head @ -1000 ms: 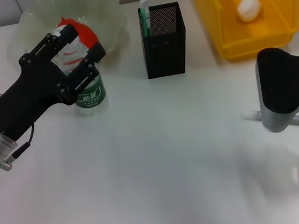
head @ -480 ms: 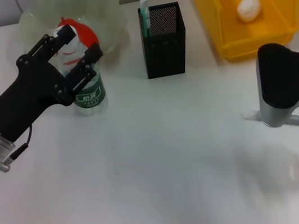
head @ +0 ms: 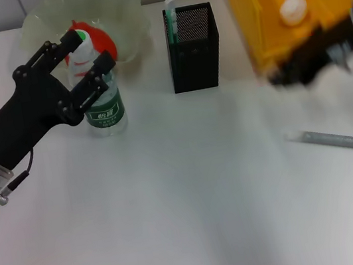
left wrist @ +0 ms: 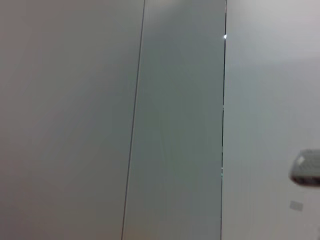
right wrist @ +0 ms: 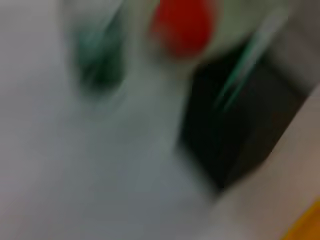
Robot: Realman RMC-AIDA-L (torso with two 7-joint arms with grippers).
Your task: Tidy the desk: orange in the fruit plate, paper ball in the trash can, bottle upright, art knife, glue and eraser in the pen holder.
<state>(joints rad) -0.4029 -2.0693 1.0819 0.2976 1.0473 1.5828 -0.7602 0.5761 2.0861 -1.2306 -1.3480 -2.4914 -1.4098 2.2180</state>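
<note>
Right gripper [head: 307, 65] has been swung up from the near desk edge to the yellow bin [head: 269, 37]; its fingers cannot be told. The knife [head: 336, 141] lies crosswise below it. Left gripper [head: 81, 63] is spread in the air by the upright bottle [head: 98, 94].

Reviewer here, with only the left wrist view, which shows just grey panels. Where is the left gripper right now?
Observer: In the head view, the left gripper has its fingers open in the air by the upright bottle.
Operator: Is the orange put away?
Observer: Yes, the orange lies in the fruit plate behind the bottle.
Operator: And the right arm?
Observer: The right gripper is up by the yellow bin. A slim grey tool, likely the art knife, lies on the table, not in the pen holder.
</note>
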